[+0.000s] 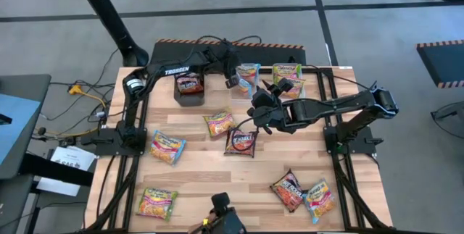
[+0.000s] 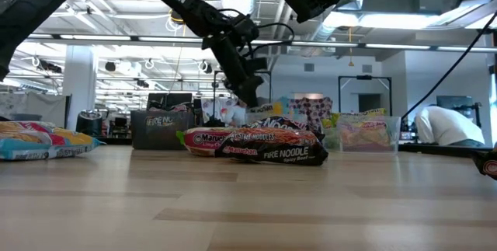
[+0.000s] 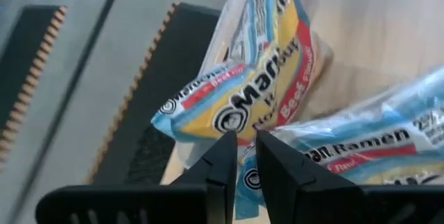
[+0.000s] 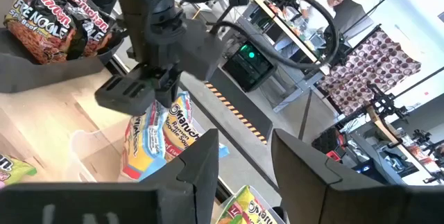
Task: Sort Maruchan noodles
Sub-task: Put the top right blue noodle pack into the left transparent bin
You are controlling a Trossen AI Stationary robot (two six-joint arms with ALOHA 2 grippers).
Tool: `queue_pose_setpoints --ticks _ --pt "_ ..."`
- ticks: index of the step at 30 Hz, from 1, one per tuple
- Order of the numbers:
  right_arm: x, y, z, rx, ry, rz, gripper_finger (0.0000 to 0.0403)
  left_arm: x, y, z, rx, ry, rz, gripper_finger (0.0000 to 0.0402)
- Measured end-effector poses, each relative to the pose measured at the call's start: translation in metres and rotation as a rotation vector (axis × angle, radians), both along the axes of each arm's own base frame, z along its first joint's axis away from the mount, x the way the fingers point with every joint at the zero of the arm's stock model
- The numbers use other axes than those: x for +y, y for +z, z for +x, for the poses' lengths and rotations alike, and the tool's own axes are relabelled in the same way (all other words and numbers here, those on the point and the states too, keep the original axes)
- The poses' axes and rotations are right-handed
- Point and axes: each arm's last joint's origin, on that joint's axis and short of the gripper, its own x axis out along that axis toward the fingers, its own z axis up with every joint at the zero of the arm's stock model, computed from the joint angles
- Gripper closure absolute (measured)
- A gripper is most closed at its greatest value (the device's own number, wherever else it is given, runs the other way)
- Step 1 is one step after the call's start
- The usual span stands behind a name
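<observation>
My left gripper (image 1: 233, 82) hangs over the clear tub (image 1: 247, 89) at the table's far edge, shut on a blue-edged Maruchan packet (image 4: 154, 135) that stands upright in it. A second blue-edged packet (image 3: 361, 148) lies beside it in the tub. My right gripper (image 4: 243, 175) is open and holds nothing; it hovers near the table's middle (image 1: 261, 111), above a dark packet (image 1: 241, 142). More packets lie flat on the table: green-edged (image 1: 167, 147), (image 1: 156, 202), another (image 1: 219, 123), a dark one (image 1: 288, 189) and a blue one (image 1: 320, 199). My left gripper pinches the blue-edged packet by its top edge (image 4: 147, 115) between the two fingers (image 3: 225, 156), coming from above and pointing down. The packet hangs upright below the fingers inside the clear tub; whether its lower end rests on the tub floor is hidden.
A black box (image 1: 190, 89) at the far edge holds dark packets. A second clear tub (image 1: 288, 78) to the right holds green-edged packets. Black frame rails (image 1: 134, 161) run along the left and right sides. A camera mount (image 1: 221, 216) sits at the near edge. A person (image 2: 450, 127) bends beyond the table.
</observation>
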Motion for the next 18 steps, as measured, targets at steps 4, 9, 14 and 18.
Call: queue_pose_setpoints --ticks 4,9,14,18 --pt "0.000 0.000 0.000 0.000 0.001 0.000 0.0246 0.001 0.000 0.000 -0.054 -0.001 -0.061 0.0356" --pt "0.000 0.000 0.000 -0.036 -0.008 0.014 0.0246 0.001 0.000 0.000 -0.059 -0.004 -0.060 0.0356" --pt "0.000 0.000 0.000 -0.038 -0.008 0.015 0.0246 0.004 0.007 0.001 -0.019 0.005 0.016 0.0356" --pt "0.000 0.000 0.000 -0.039 -0.008 0.015 0.0246 0.008 0.021 0.002 -0.001 0.015 0.062 0.0356"
